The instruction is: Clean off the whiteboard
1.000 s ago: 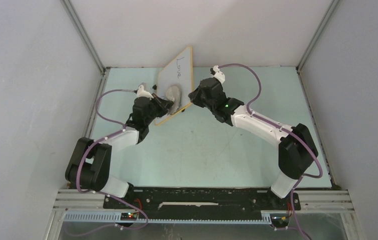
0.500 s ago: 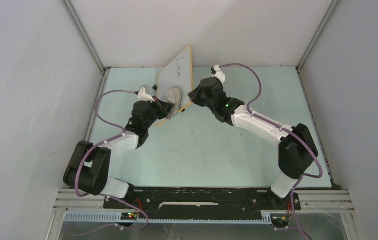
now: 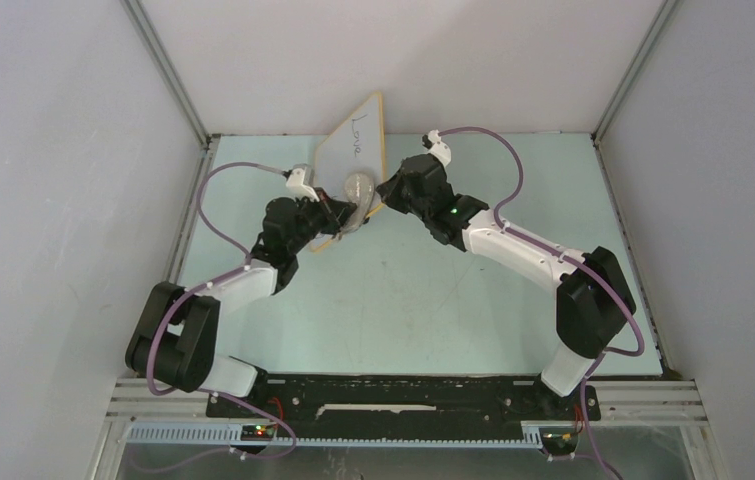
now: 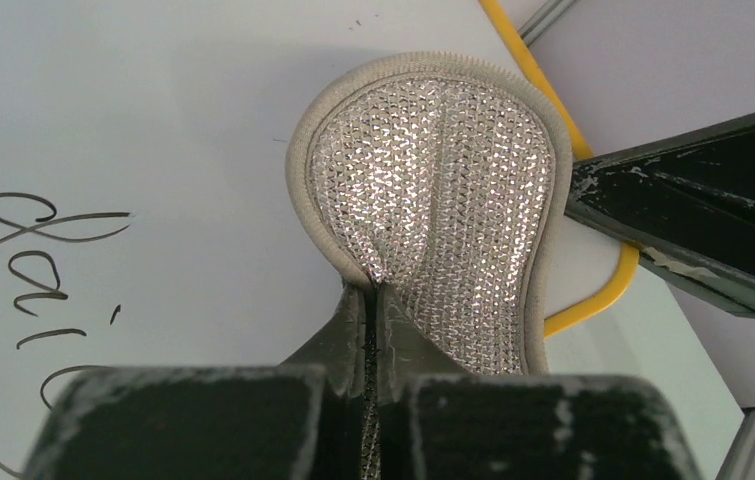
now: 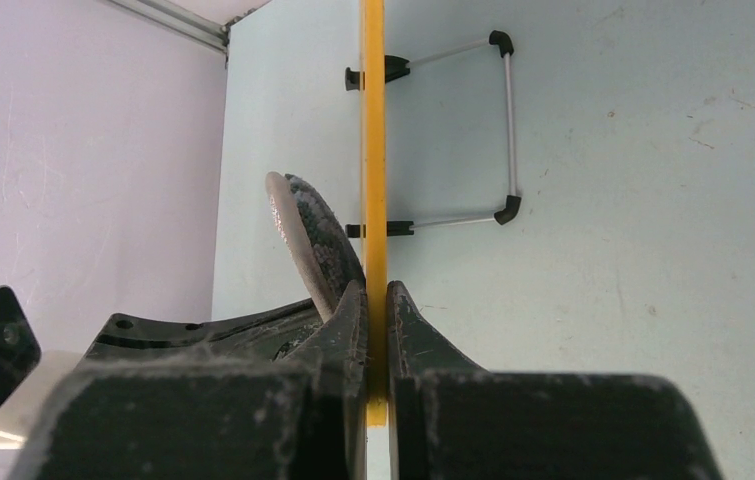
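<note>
The whiteboard, white with a yellow-orange frame, stands tilted at the back of the table with dark handwriting near its top. My right gripper is shut on its right edge, seen edge-on in the right wrist view. My left gripper is shut on the grey oval cloth pad and presses it against the board's lower right. The left wrist view shows the pad tilted against the board, with writing to its left.
The board's wire stand with black feet shows behind it in the right wrist view. Grey enclosure walls and metal corner posts close in the pale green table. The right gripper's finger shows by the pad.
My left gripper has slid the pad up and right across the board, toward its right edge. The right gripper and the board have stayed put.
</note>
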